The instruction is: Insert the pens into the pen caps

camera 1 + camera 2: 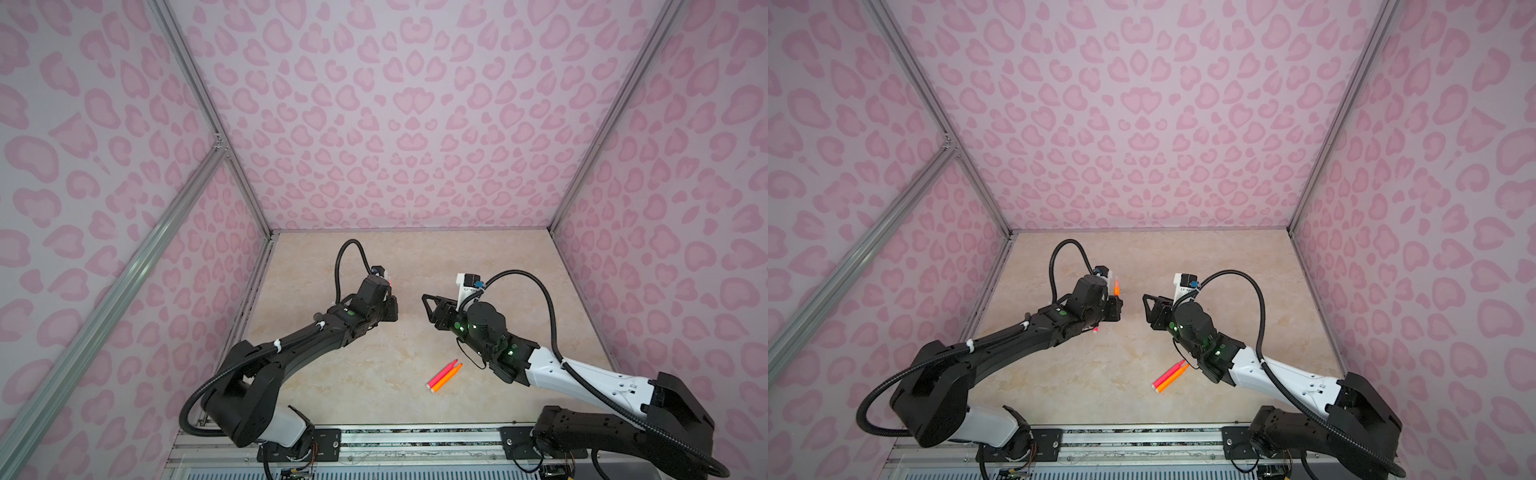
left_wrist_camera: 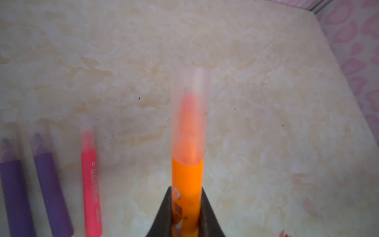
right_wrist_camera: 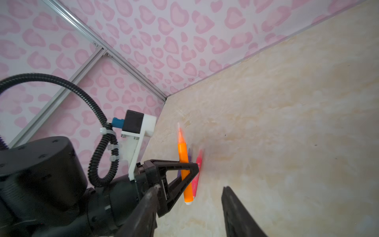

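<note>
The left gripper (image 2: 185, 191) is clamped on an orange pen (image 2: 187, 176), its tip inside a clear pen cap (image 2: 189, 92) (blurred) beyond the jaws. The right gripper (image 1: 428, 309) stands near, facing it, jaws parted and empty, above the desk (image 1: 457, 257).

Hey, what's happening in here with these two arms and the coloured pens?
The left gripper holds an orange pen whose tip sits inside a clear cap. The right gripper faces it, jaws open and empty. Two purple pens and a pink pen lie on the table near the left arm, apparently capped; another pink and orange pair lies near the right arm.
</note>
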You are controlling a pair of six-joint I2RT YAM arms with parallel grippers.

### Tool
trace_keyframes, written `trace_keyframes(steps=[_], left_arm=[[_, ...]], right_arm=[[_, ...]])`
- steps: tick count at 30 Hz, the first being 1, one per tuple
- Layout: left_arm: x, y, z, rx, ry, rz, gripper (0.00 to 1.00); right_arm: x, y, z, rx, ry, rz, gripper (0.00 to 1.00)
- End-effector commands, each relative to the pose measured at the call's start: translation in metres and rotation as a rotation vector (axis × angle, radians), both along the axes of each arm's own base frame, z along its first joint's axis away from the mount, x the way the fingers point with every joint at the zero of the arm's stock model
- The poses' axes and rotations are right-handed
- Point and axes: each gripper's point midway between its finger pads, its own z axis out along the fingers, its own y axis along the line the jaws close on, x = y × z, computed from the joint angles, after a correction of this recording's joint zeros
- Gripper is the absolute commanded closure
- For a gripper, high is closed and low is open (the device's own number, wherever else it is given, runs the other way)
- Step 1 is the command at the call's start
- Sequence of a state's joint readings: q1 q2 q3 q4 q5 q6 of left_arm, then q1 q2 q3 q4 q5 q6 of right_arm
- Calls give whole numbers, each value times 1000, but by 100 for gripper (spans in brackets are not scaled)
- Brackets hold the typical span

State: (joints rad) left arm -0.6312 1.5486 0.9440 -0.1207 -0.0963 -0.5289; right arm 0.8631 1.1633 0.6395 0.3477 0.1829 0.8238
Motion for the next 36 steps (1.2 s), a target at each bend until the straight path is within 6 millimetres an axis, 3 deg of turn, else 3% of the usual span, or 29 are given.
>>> trace_keyframes(steps=[1, 7, 16, 21, 27, 36], left_arm=[[0, 19, -36, 130, 142, 87, 97], [0, 26, -75, 228, 306, 124, 97], [-3, 50, -92, 382, 393, 205, 97], [-3, 48, -103, 400, 426, 194, 95], [-3, 49, -99, 401, 415, 193, 72], [0, 40, -85, 343, 372, 151, 59]], right_arm=[[5, -24, -13, -46, 2, -116, 53], [9, -34, -14, -40, 18, -151, 56], [14, -29, -23, -55, 58, -138, 58], [18, -30, -32, -54, 77, -147, 59], [19, -32, -32, -50, 96, -147, 60], [17, -42, -31, -27, 90, -167, 60]])
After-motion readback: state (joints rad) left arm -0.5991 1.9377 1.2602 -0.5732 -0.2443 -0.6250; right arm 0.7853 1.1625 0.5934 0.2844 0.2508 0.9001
